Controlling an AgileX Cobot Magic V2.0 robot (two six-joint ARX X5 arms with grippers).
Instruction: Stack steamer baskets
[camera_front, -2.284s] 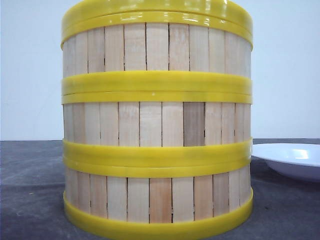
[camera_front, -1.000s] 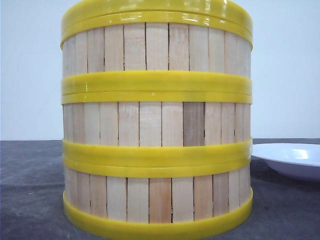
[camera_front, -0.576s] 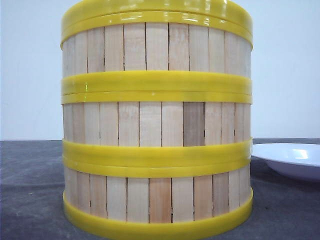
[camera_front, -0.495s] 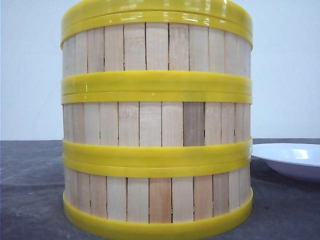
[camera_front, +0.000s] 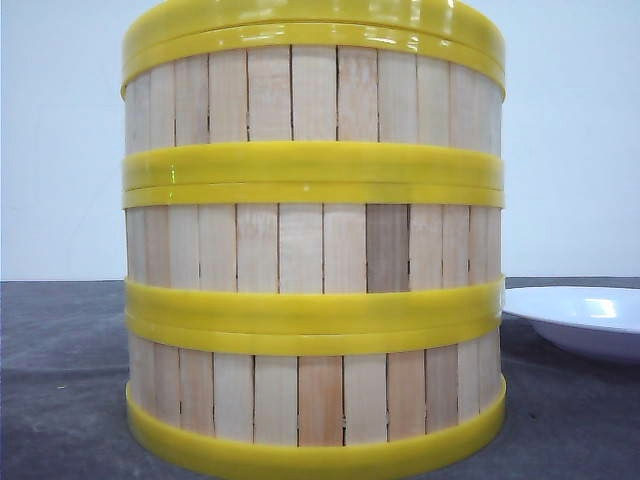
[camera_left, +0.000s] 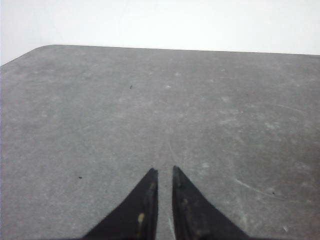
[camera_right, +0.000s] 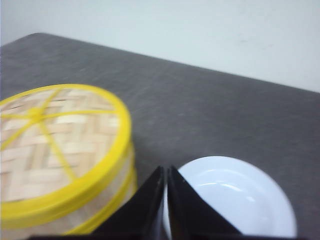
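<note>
In the front view three steamer baskets stand stacked in one straight column on the grey table, with the woven lid capping the top; the stack fills most of the frame, hiding whatever is behind it. One white plate sits just beside the stack on its right, leaving a narrow strip of bare table between them. In the left wrist view the left gripper hovers over bare tabletop, its fingers nearly together with a thin slit between them, holding nothing. In the right wrist view the right gripper has its fingers pressed together and empty, poised above the gap between stack and plate, with open table beyond both.
</note>
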